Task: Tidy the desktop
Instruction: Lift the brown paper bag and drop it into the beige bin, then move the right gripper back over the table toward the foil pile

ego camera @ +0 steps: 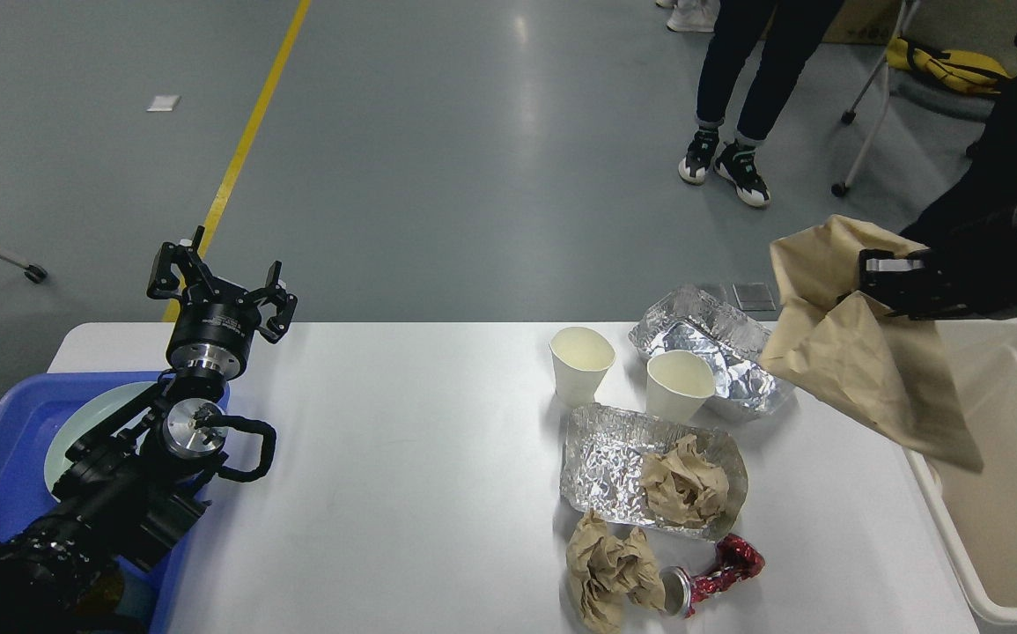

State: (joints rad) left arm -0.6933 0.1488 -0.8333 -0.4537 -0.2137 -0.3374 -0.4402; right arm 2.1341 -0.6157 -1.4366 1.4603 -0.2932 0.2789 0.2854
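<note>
Here the right end effector (880,280) grips a paper bag (860,352) above foil trays (719,339); left end effector (219,286) released.

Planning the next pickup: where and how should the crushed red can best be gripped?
Probably across the narrow crumpled waist of the crushed red can, coming straight down from above. It lies flat on the desktop, its open silver end toward the brown paper wad touching it, so a side approach looks crowded.
</note>
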